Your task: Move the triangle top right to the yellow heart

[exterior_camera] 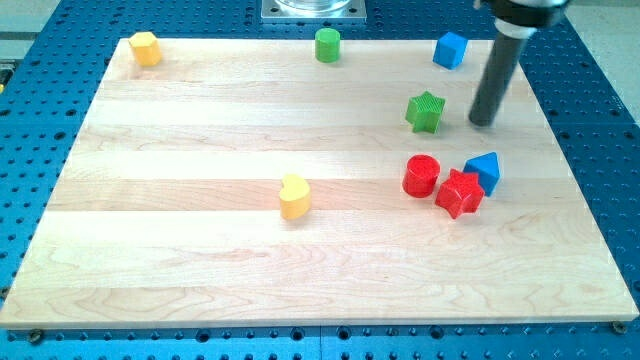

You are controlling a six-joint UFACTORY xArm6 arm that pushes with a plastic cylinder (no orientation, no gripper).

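The blue triangle block lies right of centre on the wooden board, touching the red star at its lower left. The yellow heart lies near the board's middle, well to the left of the triangle. My tip rests on the board just above the blue triangle and to the right of the green star, touching neither.
A red cylinder sits left of the red star. A blue cube and a green cylinder lie along the view's top edge. A yellow hexagon block is at the top left corner.
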